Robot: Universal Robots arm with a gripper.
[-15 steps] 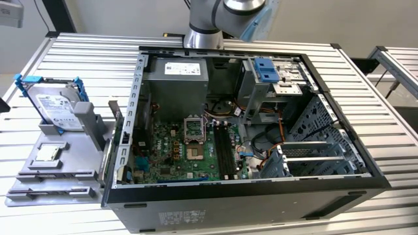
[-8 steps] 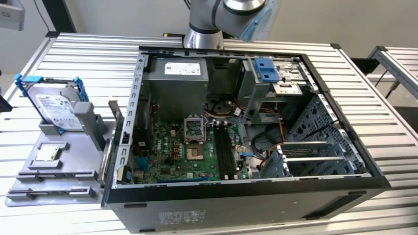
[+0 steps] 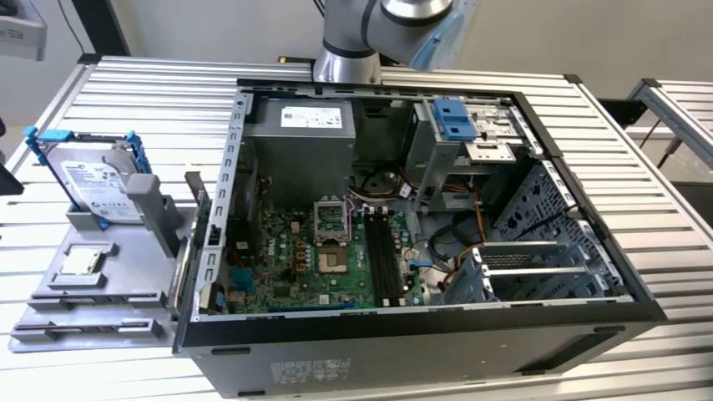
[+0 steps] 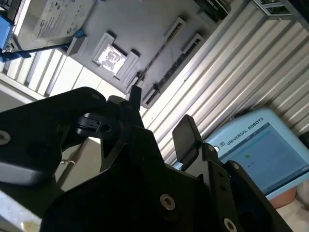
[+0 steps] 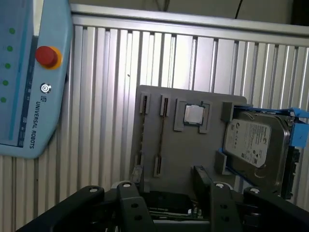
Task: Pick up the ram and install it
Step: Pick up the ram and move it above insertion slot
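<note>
Clearly, the tool (image 5: 168, 171) gapes wide open, gripping nothing.

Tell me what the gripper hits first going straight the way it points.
Probably the gray tray, beside the slotted holder. The open gripper aims at it in the first wrist view, though depth is unclear.

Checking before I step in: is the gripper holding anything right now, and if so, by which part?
Nothing is held. In the second wrist view the jaws of the gripper stand open, with the table showing between them.
</note>
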